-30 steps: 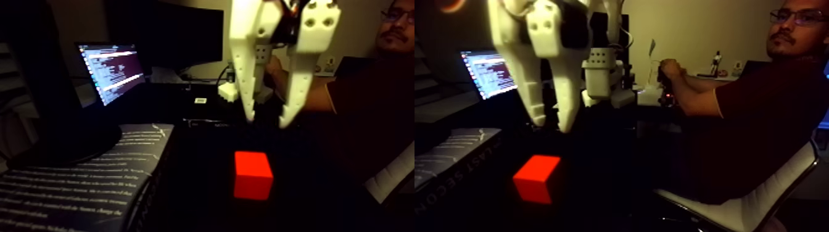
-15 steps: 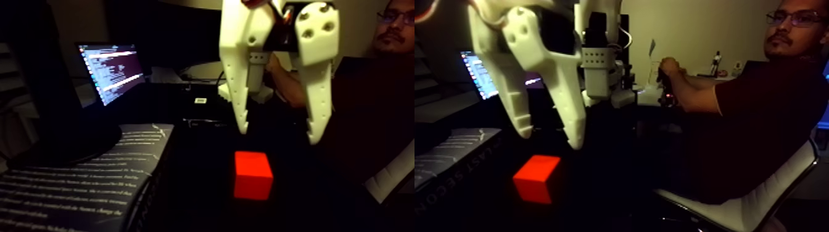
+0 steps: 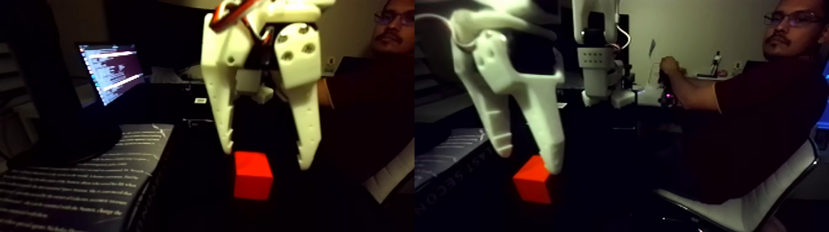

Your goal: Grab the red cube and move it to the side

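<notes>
Hanging above the cube [image 3: 253, 175], the end effector [image 3: 266, 159] is spread wide, one fingertip [image 3: 226, 145] at each side of the cube's top. The cube sits on the dark table [image 3: 197, 203], right of a book [image 3: 74, 179].

Left of cube: a dark printed book with pale lines of text [image 3: 92, 179] lies flat near the small bright red-orange matte cube [image 3: 253, 176], with a dark strip of surface [image 3: 197, 203] between them in the fixed view.
Right of cube: bare dark surface, then the white edge of a chair [image 3: 391, 173].
Above cube: the white plastic two-finger hand [image 3: 266, 159] hangs with fingers spread, one tip at each upper side of the cube.
Front of cube: dark bare surface runs to the lower edge of the picture.
Behind cube: a lit laptop screen [image 3: 111, 71], the base of the same white robot arm [image 3: 601, 62] and a seated person in a dark red shirt [image 3: 758, 123] stand well back.
</notes>
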